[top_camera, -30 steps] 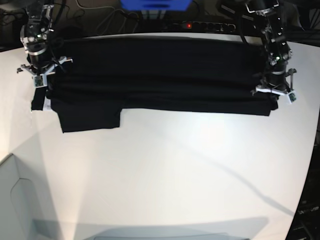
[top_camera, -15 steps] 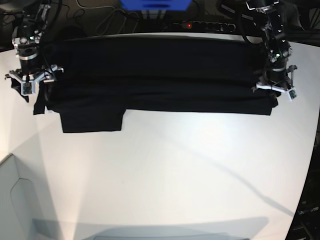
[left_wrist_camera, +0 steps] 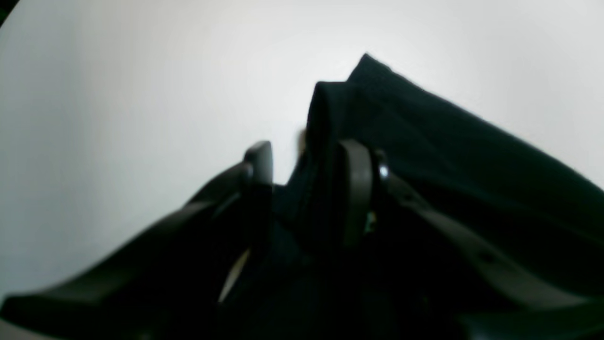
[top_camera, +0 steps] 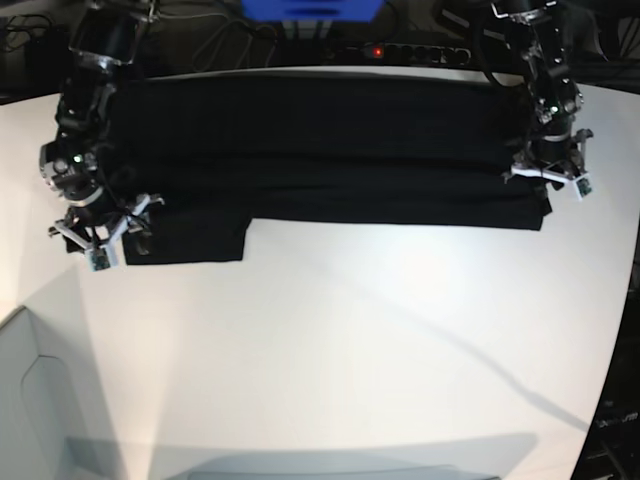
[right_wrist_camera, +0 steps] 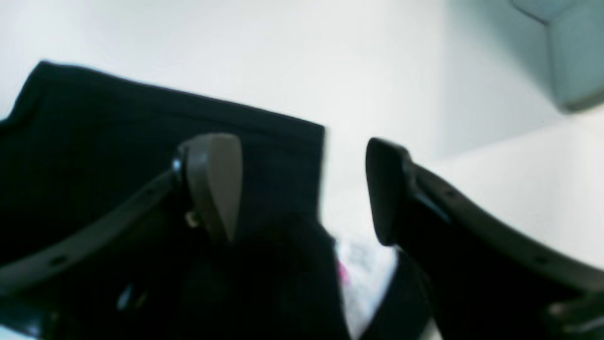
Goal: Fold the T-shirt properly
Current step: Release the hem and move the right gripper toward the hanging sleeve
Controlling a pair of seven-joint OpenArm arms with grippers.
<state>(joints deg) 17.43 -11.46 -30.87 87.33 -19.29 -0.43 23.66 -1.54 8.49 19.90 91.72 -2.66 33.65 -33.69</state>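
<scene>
The black T-shirt [top_camera: 320, 150] lies folded into a long band across the far part of the white table [top_camera: 350, 350], with one sleeve [top_camera: 190, 238] sticking out toward the near side at the left. My right gripper [top_camera: 97, 250] hovers over that sleeve's left corner. In the right wrist view it [right_wrist_camera: 299, 165] is wide open above the cloth edge [right_wrist_camera: 118, 132], and a white label [right_wrist_camera: 363, 269] shows below. My left gripper [top_camera: 547, 188] sits at the band's right end. Its fingers [left_wrist_camera: 306, 156] stand apart with a fold of cloth [left_wrist_camera: 448, 141] lying between them.
A blue object [top_camera: 310, 8], a power strip with a red light [top_camera: 375, 50] and cables sit behind the table's far edge. A pale grey box [top_camera: 30, 400] stands at the near left corner and also shows as a grey block [right_wrist_camera: 566, 56] in the right wrist view.
The right gripper opened, let go of the shirt's left end, and moved toward the near side, to the sleeve corner. The left gripper's jaws parted at the right end, hardly shifting.
</scene>
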